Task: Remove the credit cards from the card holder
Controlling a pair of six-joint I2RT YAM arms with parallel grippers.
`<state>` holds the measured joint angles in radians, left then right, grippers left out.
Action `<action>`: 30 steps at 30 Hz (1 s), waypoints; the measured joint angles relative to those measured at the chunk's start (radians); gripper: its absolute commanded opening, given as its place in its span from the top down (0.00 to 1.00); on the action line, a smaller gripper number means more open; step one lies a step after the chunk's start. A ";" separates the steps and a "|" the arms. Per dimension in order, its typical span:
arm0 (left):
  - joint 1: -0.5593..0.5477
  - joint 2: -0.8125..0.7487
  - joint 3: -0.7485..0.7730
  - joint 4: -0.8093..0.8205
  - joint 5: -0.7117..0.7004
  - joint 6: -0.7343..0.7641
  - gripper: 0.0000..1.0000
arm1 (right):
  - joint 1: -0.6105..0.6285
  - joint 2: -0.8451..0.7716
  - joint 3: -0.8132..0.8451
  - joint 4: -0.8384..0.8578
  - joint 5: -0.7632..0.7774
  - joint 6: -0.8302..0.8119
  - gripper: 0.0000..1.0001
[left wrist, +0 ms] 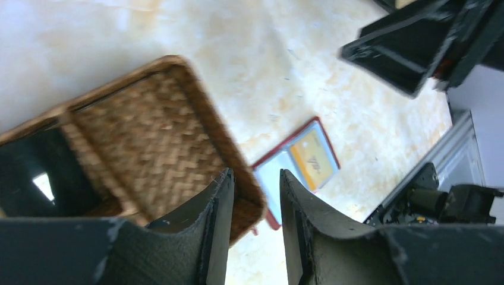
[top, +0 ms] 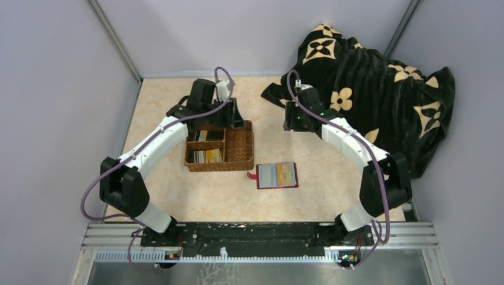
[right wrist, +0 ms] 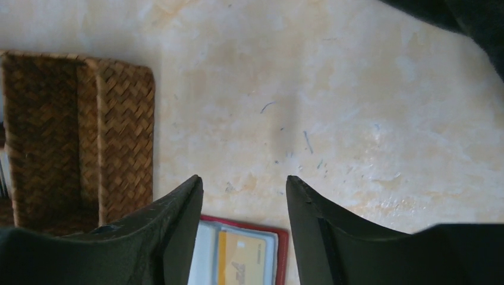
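Marbled tabletop (top: 321, 196): red card holder (top: 277, 176) lies open, long axis left-right, orange-yellow card (top: 285, 173) pocketed. Right gripper (right wrist: 243, 181), parted and empty, hangs just far of it; left gripper (left wrist: 255, 175), also parted and empty, is farther off over the wicker basket (top: 239, 147).

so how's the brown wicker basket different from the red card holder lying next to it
The brown woven wicker basket is clearly larger than the small red booklet-style card holder. The basket has raised walls and dividers; the card holder lies flat and open. Cards sit in the basket's smaller compartments, while the card holder shows an orange-yellow card in a clear pocket. Both rest on the pale table.
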<state>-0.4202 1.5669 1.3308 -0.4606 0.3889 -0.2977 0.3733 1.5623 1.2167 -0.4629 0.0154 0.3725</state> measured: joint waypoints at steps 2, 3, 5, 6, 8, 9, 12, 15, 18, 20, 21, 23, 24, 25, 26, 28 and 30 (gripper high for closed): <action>-0.058 -0.004 -0.002 0.040 -0.003 -0.004 0.59 | 0.043 -0.039 -0.027 0.004 0.020 -0.014 0.36; -0.085 -0.010 -0.020 0.073 -0.003 -0.010 0.59 | 0.060 -0.064 -0.052 0.011 0.028 -0.021 0.34; -0.123 -0.034 -0.086 0.135 -0.008 -0.030 0.60 | 0.093 -0.129 -0.121 0.020 0.045 -0.035 0.32; -0.135 -0.047 -0.126 0.168 -0.013 -0.042 0.60 | 0.102 -0.154 -0.151 0.018 0.058 -0.040 0.32; -0.150 -0.056 -0.190 0.219 -0.036 -0.061 0.60 | 0.111 -0.192 -0.202 0.012 0.088 -0.042 0.32; -0.156 -0.055 -0.209 0.237 -0.048 -0.070 0.60 | 0.117 -0.210 -0.232 0.013 0.102 -0.042 0.32; -0.182 -0.053 -0.271 0.318 -0.089 -0.101 0.61 | 0.131 -0.257 -0.324 0.014 0.134 -0.033 0.32; -0.241 -0.053 -0.317 0.416 -0.109 -0.127 0.61 | 0.143 -0.297 -0.411 0.022 0.136 -0.009 0.34; -0.332 -0.050 -0.331 0.473 -0.136 -0.143 0.61 | 0.148 -0.348 -0.516 0.068 0.111 0.037 0.39; -0.406 -0.037 -0.332 0.511 -0.147 -0.166 0.61 | 0.149 -0.401 -0.591 0.098 0.090 0.064 0.44; -0.439 -0.029 -0.336 0.536 -0.151 -0.182 0.61 | 0.149 -0.428 -0.622 0.106 0.086 0.072 0.46; -0.500 -0.008 -0.368 0.601 -0.158 -0.220 0.62 | 0.150 -0.492 -0.690 0.130 0.084 0.086 0.58; -0.524 0.002 -0.389 0.632 -0.160 -0.238 0.62 | 0.150 -0.525 -0.725 0.140 0.086 0.093 0.67; -0.545 0.016 -0.411 0.660 -0.161 -0.257 0.62 | 0.150 -0.546 -0.746 0.145 0.089 0.097 0.75; -0.561 0.033 -0.431 0.680 -0.161 -0.275 0.62 | 0.150 -0.560 -0.760 0.145 0.089 0.101 0.85; -0.578 0.077 -0.461 0.709 -0.161 -0.310 0.62 | 0.150 -0.566 -0.773 0.148 0.087 0.110 0.99; -0.579 0.112 -0.479 0.724 -0.164 -0.331 0.63 | 0.150 -0.566 -0.776 0.160 0.081 0.108 1.00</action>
<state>-0.9997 1.6791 0.8520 0.2634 0.2249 -0.6289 0.5232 0.9958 0.4408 -0.3031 0.0963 0.4808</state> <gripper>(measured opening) 0.377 0.043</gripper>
